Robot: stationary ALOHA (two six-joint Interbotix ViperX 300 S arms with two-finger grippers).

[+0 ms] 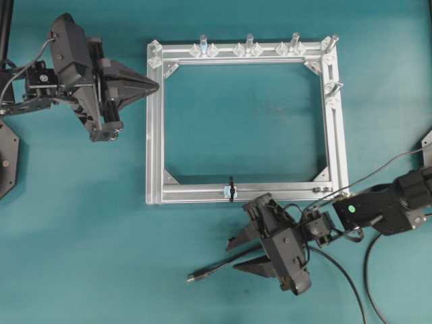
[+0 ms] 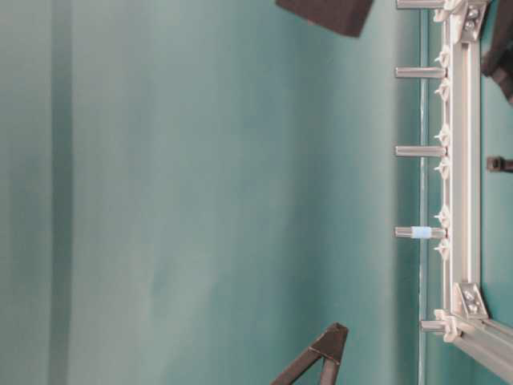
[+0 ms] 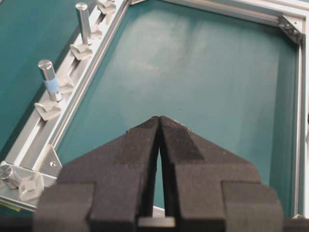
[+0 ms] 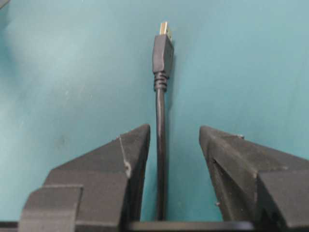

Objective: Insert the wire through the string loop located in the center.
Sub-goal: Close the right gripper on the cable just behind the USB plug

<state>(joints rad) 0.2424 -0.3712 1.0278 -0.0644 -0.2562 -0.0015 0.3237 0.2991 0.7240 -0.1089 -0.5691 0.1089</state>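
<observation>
wire: thin black cable ending in a moulded black plug body with ribbed strain relief and a small silver metal tip; it lies on the teal table.
wire place: below the frame in the overhead view, apart from it, with the plug end at lower centre and the cable running back under the right gripper.
wire axis: in the overhead view the free end lies nearly level, tilted a little, tip pointing left and slightly down; in the right wrist view it runs straight up the middle, tip pointing away from the camera.
loop: small black string ring wrapped round the frame's lower bar, near the middle of that bar, beside a pale blue mark.
right gripper: jaws stand apart, one on each side of the wire; the left finger is just beside the cable, the right one clear of it; nothing is clamped.
left gripper: closed, tips meeting, holding nothing; it sits at the frame's upper left corner, pointing into the frame.
posts: upright on the top bar, one with a blue band.
</observation>
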